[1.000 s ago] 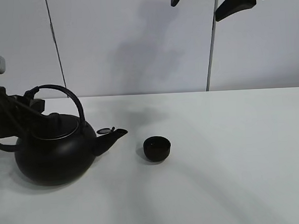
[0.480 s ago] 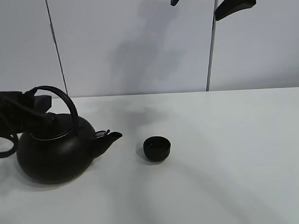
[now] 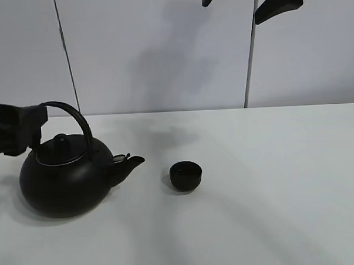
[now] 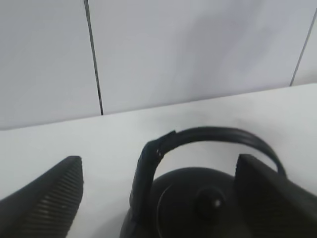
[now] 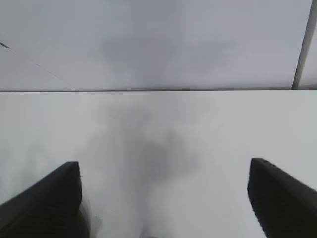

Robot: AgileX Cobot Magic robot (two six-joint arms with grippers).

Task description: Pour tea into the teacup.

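The big black kettle [image 3: 64, 184] stands upright on the white table [image 3: 273, 193] at the left, spout pointing right. The tiny black teacup [image 3: 185, 175] sits just right of the spout, apart from it. My left gripper [image 3: 15, 131] is open, just left of the arched handle [image 3: 76, 116] and not touching it. In the left wrist view the kettle [image 4: 198, 208] and its handle [image 4: 213, 134] lie ahead of the spread left gripper [image 4: 158, 198]. My right gripper [image 3: 242, 0] is open and empty, high above the table at the back; it also shows in the right wrist view [image 5: 163, 203].
A pale panelled wall [image 3: 161, 51] with dark vertical seams closes the back of the table. Bare white table surface stretches to the right of the cup and in front of it.
The kettle has settled back upright, shifting slightly left. My left gripper has let go of the handle and drawn back to the left. The right arm has not moved.
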